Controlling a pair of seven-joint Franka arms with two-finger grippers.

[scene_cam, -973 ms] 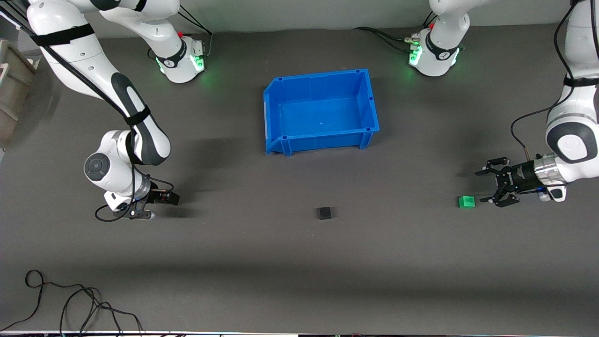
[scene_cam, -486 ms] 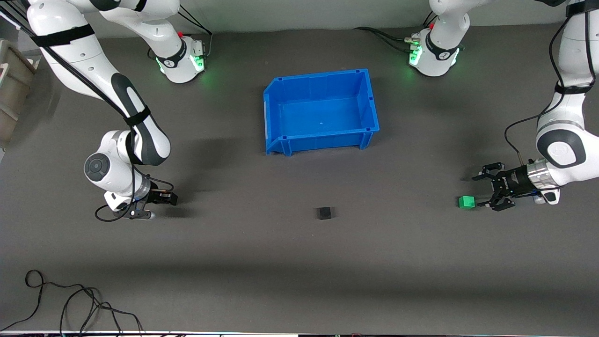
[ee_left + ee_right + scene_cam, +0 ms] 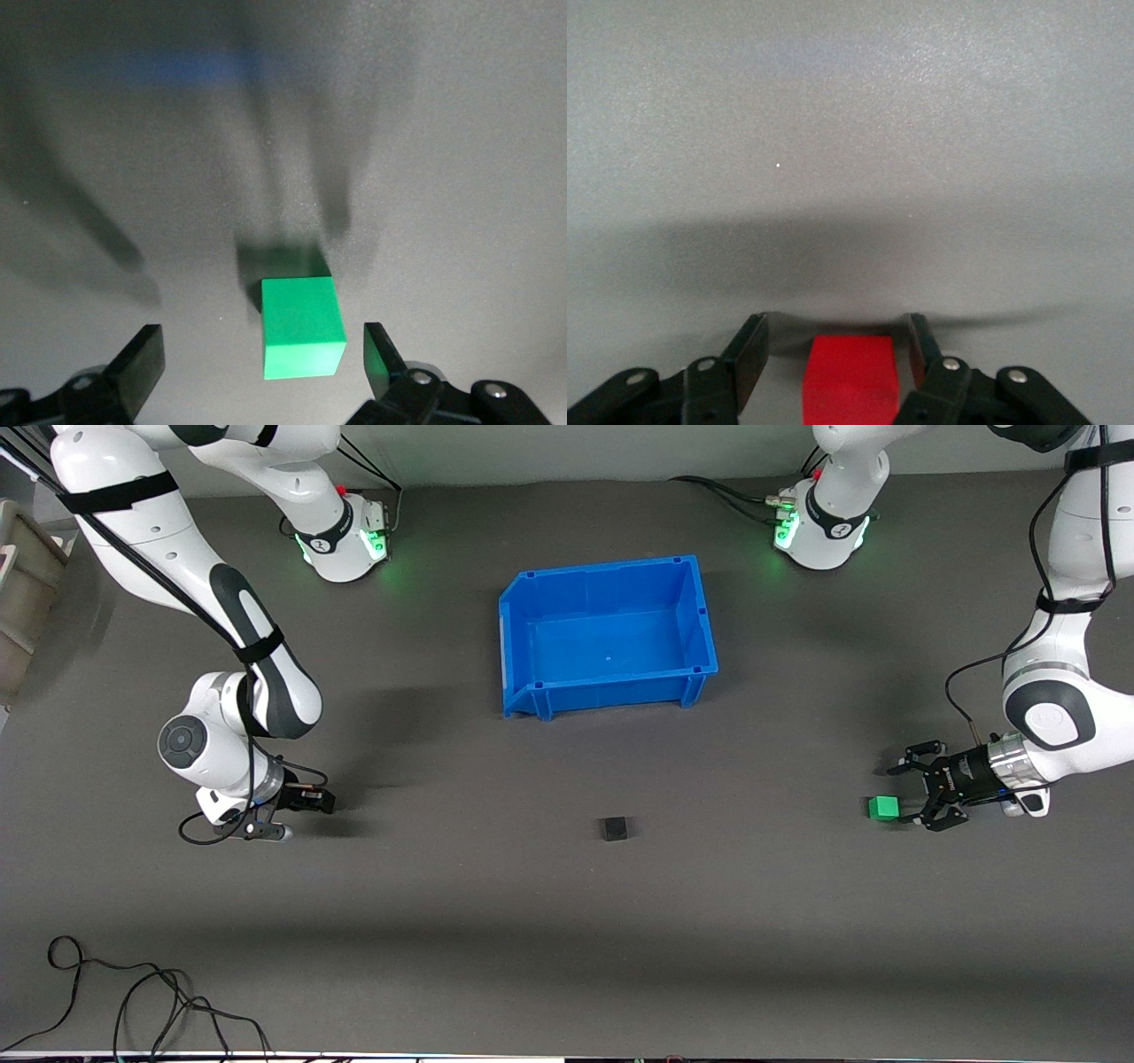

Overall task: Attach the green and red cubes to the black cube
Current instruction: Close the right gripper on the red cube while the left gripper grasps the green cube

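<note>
Pickup step. Left gripper [image 3: 905,795], fingers apart, brackets the small green plastic cube [image 3: 301,327]. Right gripper [image 3: 837,347] flanks the red cube [image 3: 850,379]; contact cannot be told. Next: grip, carry to the matte black cube [image 3: 614,829].

A dark grey matte tabletop [image 3: 567,921] fills the scene under soft overhead light that leaves blurred shadows. A pale wall strip [image 3: 576,452] runs along its upper edge, a beige container [image 3: 27,593] sits at one end, and loose black cables [image 3: 133,1001] curl near the front camera.
</note>
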